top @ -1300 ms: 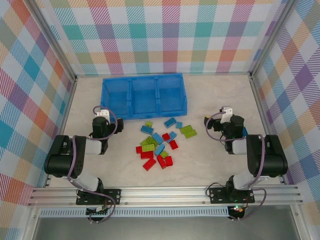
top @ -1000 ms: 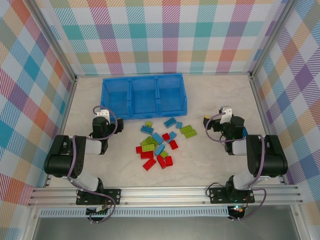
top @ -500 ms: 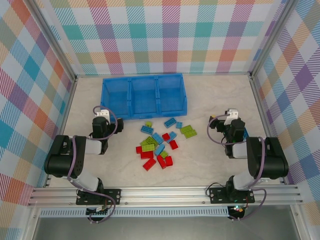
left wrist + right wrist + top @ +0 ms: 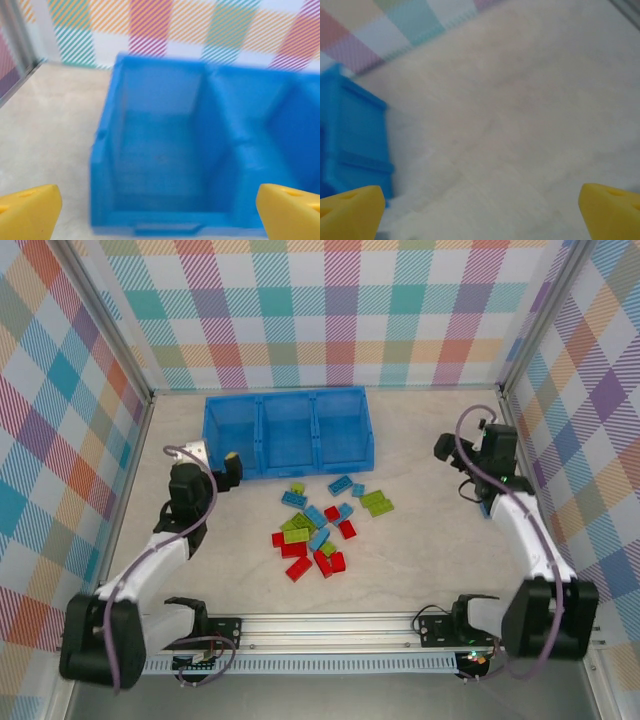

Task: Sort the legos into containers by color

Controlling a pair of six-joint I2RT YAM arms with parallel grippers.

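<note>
Left arm (image 4: 160, 550) stretches forward along the left side, its wrist hard by the near left corner of the tray (image 4: 288, 435). The left jaws are spread wide with nothing between them, yellow fingertips (image 4: 27, 212) framing the tray's left compartment. Right arm (image 4: 525, 530) reaches up the right side, close to the side wall. The right jaws are spread wide too and hold nothing, facing bare worktop (image 4: 420, 560) past the tray's right end. The bricks (image 4: 316, 517), red, green and blue, lie in a loose heap mid-worktop, just in front of the tray. There's open worktop on either side of the heap, and both wrists are well apart from it.
</note>
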